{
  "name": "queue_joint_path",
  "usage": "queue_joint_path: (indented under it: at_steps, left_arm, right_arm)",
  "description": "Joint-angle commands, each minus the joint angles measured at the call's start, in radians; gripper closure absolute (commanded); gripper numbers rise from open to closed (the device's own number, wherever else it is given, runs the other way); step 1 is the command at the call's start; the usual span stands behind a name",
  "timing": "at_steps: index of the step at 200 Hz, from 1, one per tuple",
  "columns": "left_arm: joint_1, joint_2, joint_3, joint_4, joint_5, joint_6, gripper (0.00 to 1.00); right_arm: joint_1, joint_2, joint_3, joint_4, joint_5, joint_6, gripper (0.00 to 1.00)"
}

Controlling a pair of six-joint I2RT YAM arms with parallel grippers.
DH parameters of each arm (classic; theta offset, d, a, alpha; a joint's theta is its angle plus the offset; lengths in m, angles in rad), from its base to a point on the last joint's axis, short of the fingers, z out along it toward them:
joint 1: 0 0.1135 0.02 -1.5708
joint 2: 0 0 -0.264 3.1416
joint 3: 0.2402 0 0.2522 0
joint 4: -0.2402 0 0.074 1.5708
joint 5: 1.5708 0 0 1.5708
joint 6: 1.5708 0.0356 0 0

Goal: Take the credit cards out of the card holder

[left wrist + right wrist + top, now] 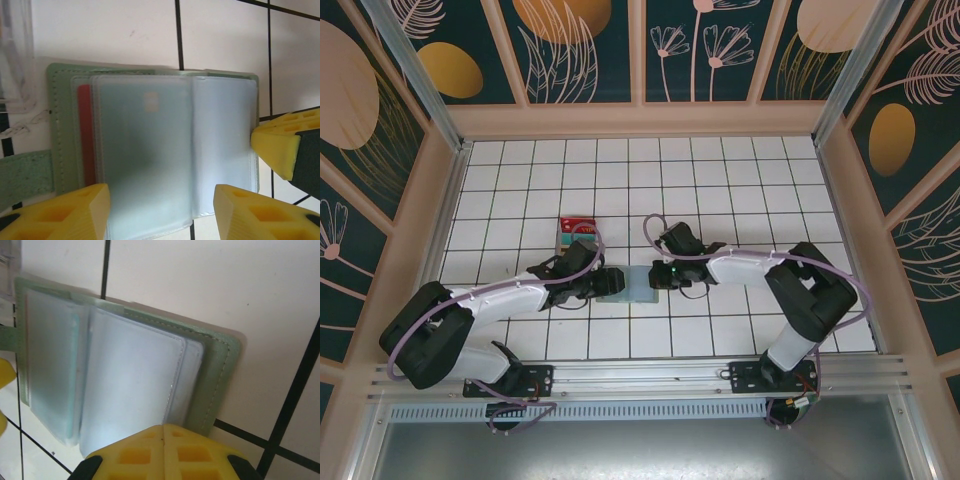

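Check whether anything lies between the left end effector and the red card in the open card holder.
Yes: frosted plastic sleeves of the card holder lie over the red card, leaving just a strip exposed. The left end effector straddles those sleeves' near edge.

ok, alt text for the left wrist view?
Open card holder lying flat on the white tiled table, a red card peeking from its clear sleeves. The left gripper hangs open over its bottom edge; the right gripper, shut, sits at its right edge.
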Motion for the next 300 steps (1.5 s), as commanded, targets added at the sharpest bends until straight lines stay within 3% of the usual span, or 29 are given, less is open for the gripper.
queue_joint_path:
  at_steps: [1, 91, 300]
  left_arm:
    - [0.009, -0.009, -0.012, -0.036, -0.031, -0.012, 0.42]
    - [0.012, 0.012, -0.007, -0.079, -0.061, -0.008, 0.42]
    - [0.01, 0.063, 0.009, 0.106, 0.18, 0.014, 0.44]
  right_arm:
    - [0.01, 0.026, -0.014, 0.028, -0.015, -0.01, 0.93]
    - [0.01, 0.038, -0.05, 0.028, 0.004, -0.004, 0.95]
    - [0.011, 0.048, -0.059, 0.047, -0.007, 0.008, 0.95]
